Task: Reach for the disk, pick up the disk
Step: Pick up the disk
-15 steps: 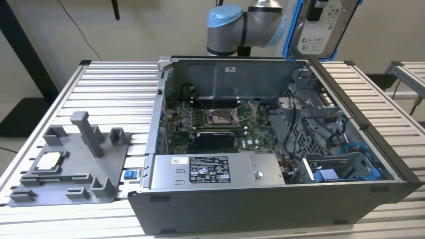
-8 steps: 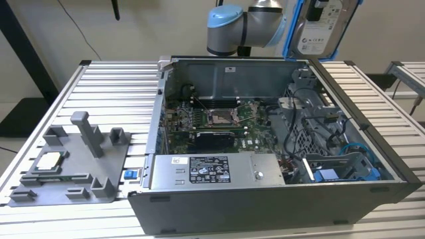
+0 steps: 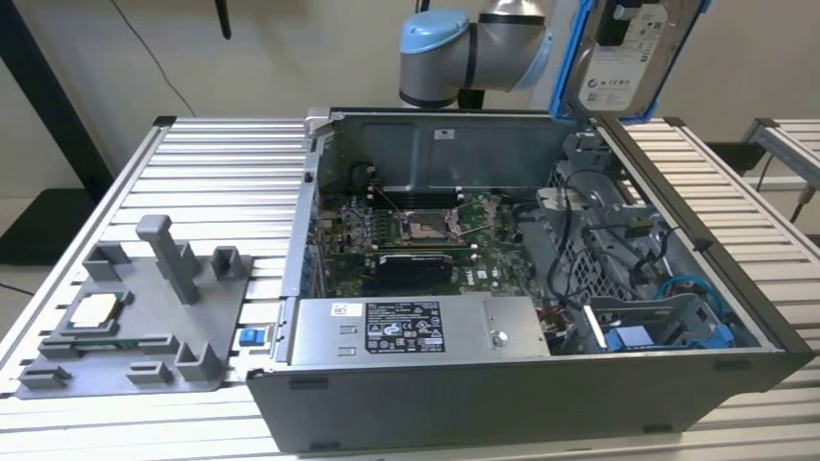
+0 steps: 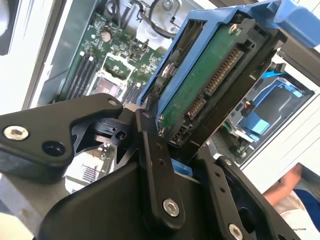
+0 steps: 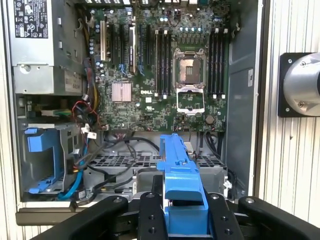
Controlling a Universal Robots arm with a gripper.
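Note:
The disk [image 3: 625, 60], a silver drive with a white label in a bright blue frame, hangs upright above the back right corner of the open computer case [image 3: 513, 408]. My arm [image 3: 471, 48] is just to the exterior view's left of it. In the second wrist view my gripper [image 4: 178, 146] is shut on the disk [image 4: 210, 80], whose green circuit board and connector face the camera. Black fingers [image 4: 150, 145] press both sides. In the first wrist view the disk's blue frame [image 5: 179, 172] stands edge-on between the fingers [image 5: 149, 215], high over the case.
The case holds a motherboard [image 3: 410, 226], a power supply [image 3: 410, 328] and a blue drive bay [image 3: 660, 327] amid cables. A grey fixture tray [image 3: 129, 312] with a square processor chip [image 3: 98, 309] lies on the slatted table at the exterior view's left. A tiny blue clip [image 3: 252, 335] sits beside the case.

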